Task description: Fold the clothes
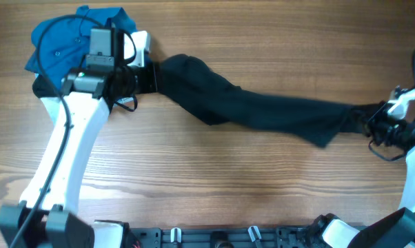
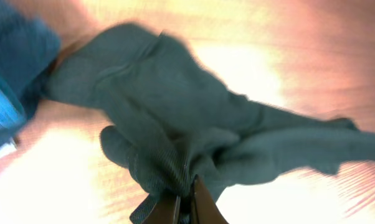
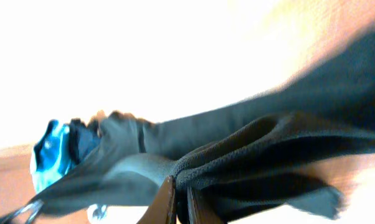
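A black garment (image 1: 256, 107) is stretched across the table between my two arms. My left gripper (image 1: 151, 74) is shut on its bunched left end; in the left wrist view the jaws (image 2: 186, 202) pinch dark fabric (image 2: 175, 124). My right gripper (image 1: 373, 118) is shut on the right end; in the right wrist view the jaws (image 3: 180, 199) clamp a fold of the garment (image 3: 268, 137). A crumpled blue garment (image 1: 63, 38) lies at the back left behind the left arm, and also shows in the right wrist view (image 3: 50, 152).
The wooden table (image 1: 214, 179) runs in front of the stretched garment. The left arm's white link (image 1: 63, 158) crosses the front left. The blue garment edges into the left wrist view (image 2: 13, 68).
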